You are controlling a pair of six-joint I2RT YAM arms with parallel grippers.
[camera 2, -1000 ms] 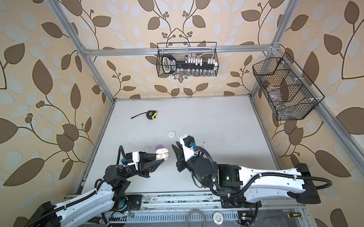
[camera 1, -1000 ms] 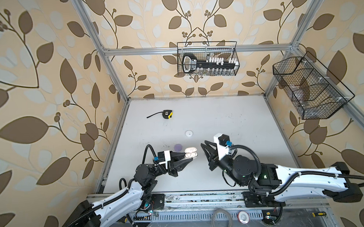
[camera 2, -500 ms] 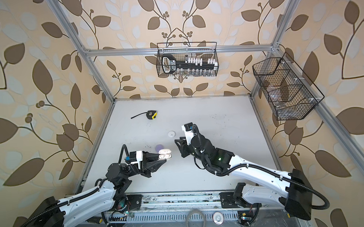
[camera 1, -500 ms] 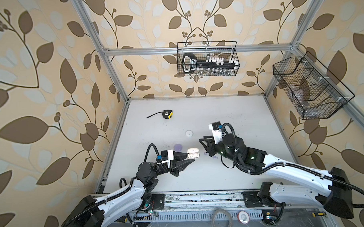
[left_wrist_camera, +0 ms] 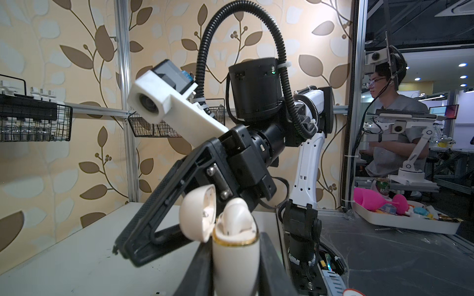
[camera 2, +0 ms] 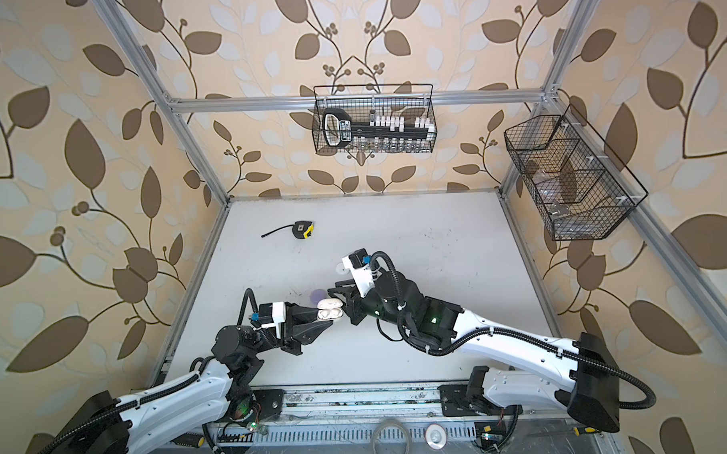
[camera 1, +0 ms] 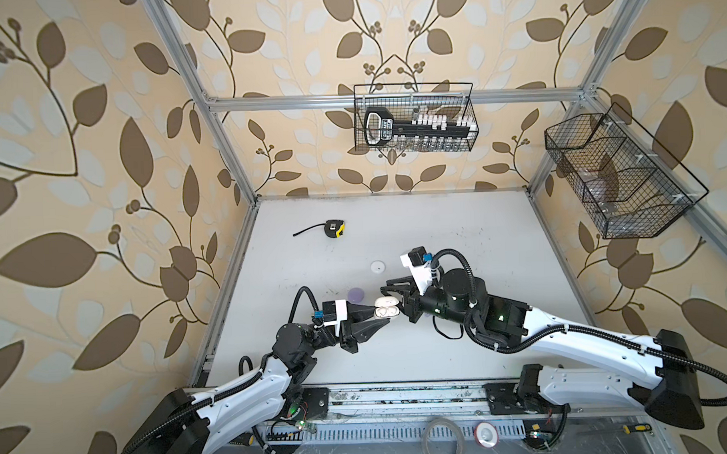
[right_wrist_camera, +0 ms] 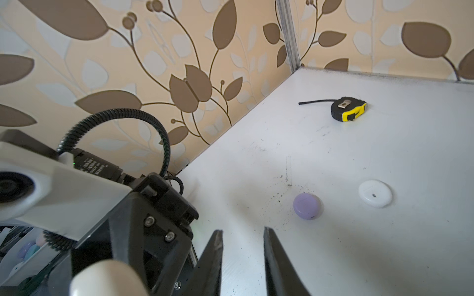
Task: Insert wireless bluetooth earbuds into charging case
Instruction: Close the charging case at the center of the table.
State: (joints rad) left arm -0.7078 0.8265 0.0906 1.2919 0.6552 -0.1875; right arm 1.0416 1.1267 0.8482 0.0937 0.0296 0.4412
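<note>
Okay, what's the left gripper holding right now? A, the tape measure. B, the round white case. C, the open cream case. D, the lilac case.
C: the left wrist view shows the cream case, lid flipped open, clamped in the left gripper, while the tape measure, lilac case and white case lie on the table.

Your left arm (camera 1: 242, 390) reaches forward, and your left gripper (camera 1: 380, 314) is clamped on the case (left_wrist_camera: 234, 261). Your right arm (camera 1: 586, 341) stretches in opposite, wrist tilted down; your right gripper (right_wrist_camera: 242, 232) stands slightly parted and empty, just beside the case.
</note>
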